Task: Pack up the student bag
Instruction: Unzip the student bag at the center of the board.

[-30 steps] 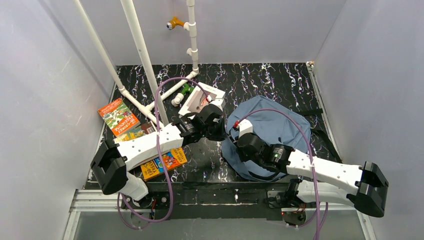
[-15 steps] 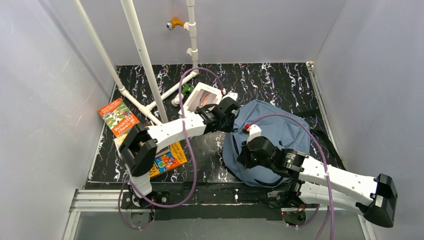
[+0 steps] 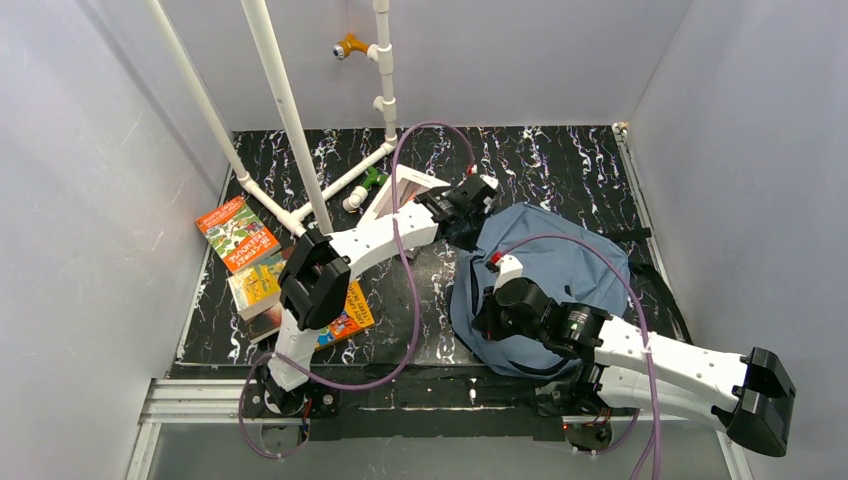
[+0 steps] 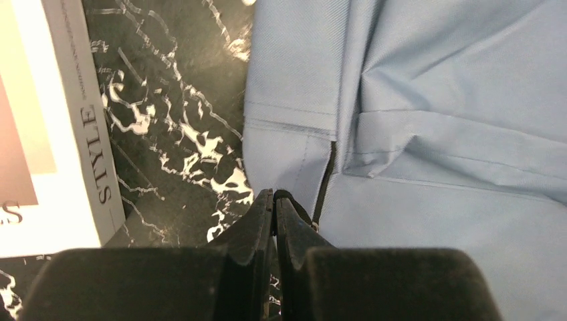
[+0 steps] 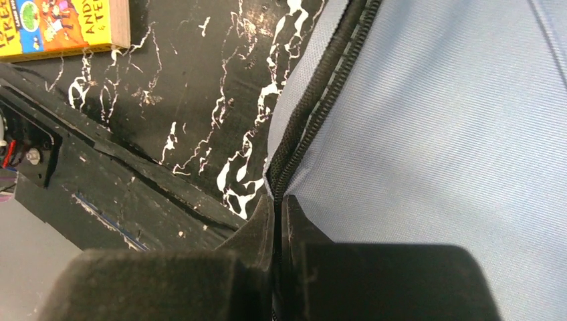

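White book (image 4: 80,154) spine: "STYLE"; yellow book (image 5: 60,27), perhaps "ANDY".

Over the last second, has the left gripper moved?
Yes. Against the fixed white pipe, the left gripper has shifted right and farther from the bases, now shut at the blue backpack's zipper edge.

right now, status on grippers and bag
Left gripper shut, tips at bag zip. Right gripper shut on bag, near zip edge. Bag flat on table. White book beside left gripper, clear of bag.
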`<state>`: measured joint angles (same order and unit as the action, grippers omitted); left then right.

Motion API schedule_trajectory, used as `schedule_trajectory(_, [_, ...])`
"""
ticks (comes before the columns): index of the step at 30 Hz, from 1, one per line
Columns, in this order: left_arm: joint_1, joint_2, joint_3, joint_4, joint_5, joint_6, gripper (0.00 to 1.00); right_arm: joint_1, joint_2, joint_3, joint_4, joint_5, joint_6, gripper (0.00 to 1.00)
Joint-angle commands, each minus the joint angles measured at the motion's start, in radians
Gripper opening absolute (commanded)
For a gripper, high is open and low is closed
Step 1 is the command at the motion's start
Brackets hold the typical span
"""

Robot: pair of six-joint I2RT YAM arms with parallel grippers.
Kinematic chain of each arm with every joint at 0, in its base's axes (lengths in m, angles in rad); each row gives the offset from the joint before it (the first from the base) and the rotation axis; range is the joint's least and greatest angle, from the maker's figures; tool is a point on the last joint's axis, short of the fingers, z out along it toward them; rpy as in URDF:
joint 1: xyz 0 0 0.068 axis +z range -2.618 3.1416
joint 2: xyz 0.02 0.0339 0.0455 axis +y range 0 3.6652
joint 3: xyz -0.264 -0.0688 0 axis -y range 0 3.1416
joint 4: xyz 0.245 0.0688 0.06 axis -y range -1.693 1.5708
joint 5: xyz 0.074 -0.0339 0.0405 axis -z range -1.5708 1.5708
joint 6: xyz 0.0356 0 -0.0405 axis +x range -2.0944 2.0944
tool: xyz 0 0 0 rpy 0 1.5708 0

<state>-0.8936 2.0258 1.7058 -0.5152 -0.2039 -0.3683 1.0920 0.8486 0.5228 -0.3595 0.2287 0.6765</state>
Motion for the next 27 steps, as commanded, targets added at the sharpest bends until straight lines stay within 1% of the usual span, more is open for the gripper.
schedule_trajectory(1, [0.083,0.023,0.201,0.083,-0.029,0.084,0.00,0.032,0.005,-0.050,-0.028,-0.258,0.007,0.01])
schedule_trajectory(5, [0.089,0.061,0.232,0.072,0.045,0.061,0.00,0.033,0.016,-0.062,-0.030,-0.218,0.008,0.01])
schedule_trajectory(10, [0.104,0.092,0.250,0.054,0.075,0.059,0.00,0.032,0.034,-0.059,0.004,-0.127,0.025,0.01])
schedule_trajectory(12, [0.118,0.112,0.304,0.024,0.100,0.059,0.00,0.032,0.060,-0.029,0.012,-0.103,0.007,0.01])
schedule_trajectory(15, [0.131,0.138,0.383,-0.026,0.108,0.071,0.00,0.031,0.108,0.004,0.041,-0.113,-0.036,0.01])
schedule_trajectory(16, [0.131,0.134,0.390,-0.034,0.119,0.072,0.00,0.031,0.120,0.038,0.011,-0.089,-0.044,0.06])
schedule_trajectory(17, [0.131,0.125,0.384,-0.035,0.136,0.072,0.00,0.031,0.128,0.077,-0.035,-0.047,-0.045,0.21])
schedule_trajectory(18, [0.131,0.113,0.370,-0.031,0.157,0.072,0.00,0.031,0.129,0.126,-0.086,0.002,-0.046,0.38])
schedule_trajectory(19, [0.131,0.100,0.350,-0.025,0.177,0.069,0.00,0.030,0.127,0.180,-0.142,0.061,-0.045,0.51])
schedule_trajectory(20, [0.130,0.087,0.324,-0.018,0.193,0.064,0.00,0.028,0.127,0.237,-0.233,0.126,-0.036,0.58])
schedule_trajectory(22, [0.131,0.063,0.275,-0.006,0.221,0.041,0.00,0.023,0.126,0.347,-0.360,0.272,-0.016,0.62])
schedule_trajectory(23, [0.131,0.055,0.257,-0.009,0.252,0.028,0.00,0.020,0.125,0.395,-0.403,0.322,-0.017,0.65])
schedule_trajectory(26, [0.131,0.049,0.250,-0.039,0.295,0.007,0.00,0.000,0.118,0.459,-0.472,0.432,-0.028,0.71])
schedule_trajectory(27, [0.132,0.047,0.253,-0.057,0.295,0.008,0.02,-0.017,0.118,0.462,-0.484,0.449,-0.029,0.73])
